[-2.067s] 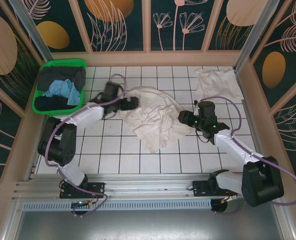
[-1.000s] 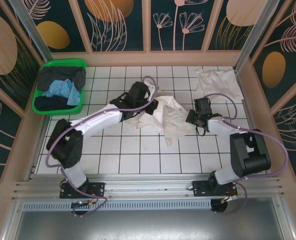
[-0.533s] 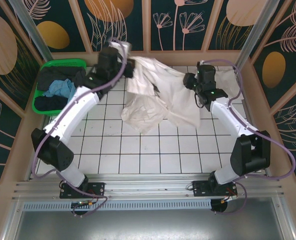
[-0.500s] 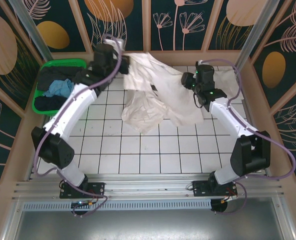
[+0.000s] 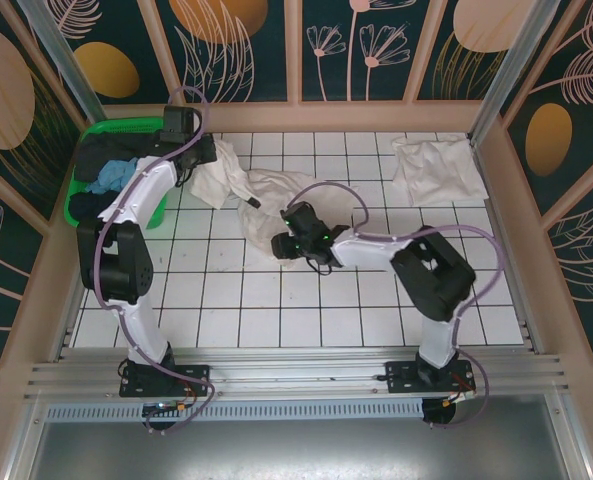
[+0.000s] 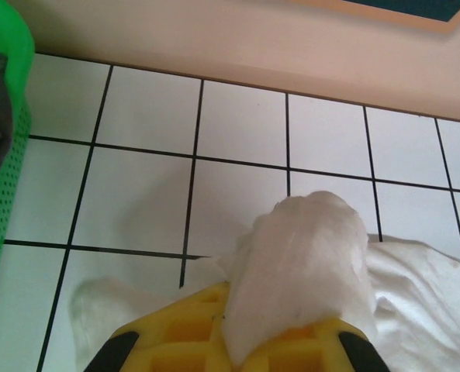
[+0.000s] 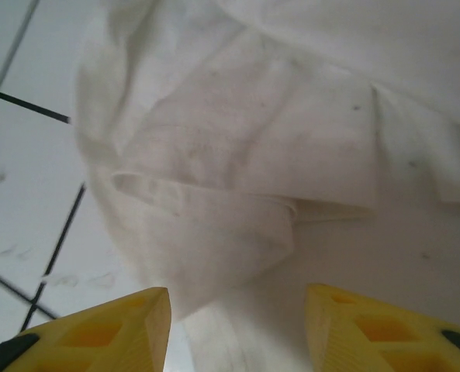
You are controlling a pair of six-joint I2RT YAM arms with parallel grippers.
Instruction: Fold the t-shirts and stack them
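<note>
White tiles with dark grout lines cover the counter [image 5: 276,310], and at the bottom of the overhead frame both arms rise from their bases. The right arm curls leftward to the middle of the frame. In its wrist view the yellow right fingers [image 7: 113,329] stand apart, hanging over the wrinkled lower edge of the crumpled t-shirt [image 5: 266,190] with nothing pinched between them. That shirt lies in a loose, creased heap just above and left of centre, stretching from the right arm's tip up toward the upper left. There the left arm reaches far out, and its wrist view shows the yellow left fingers [image 6: 167,341] closed tight on a bunched corner of the same shirt, a wad of white cloth poking out past their tips above the tiles. Just left of that grip sits a green basket [image 5: 126,127] holding dark garments [image 5: 126,155] and a light blue cloth [image 5: 116,180]. At the upper right, against the far wall and well apart from both arms, a second t-shirt [image 5: 431,165] lies in a compact, roughly square pile.
</note>
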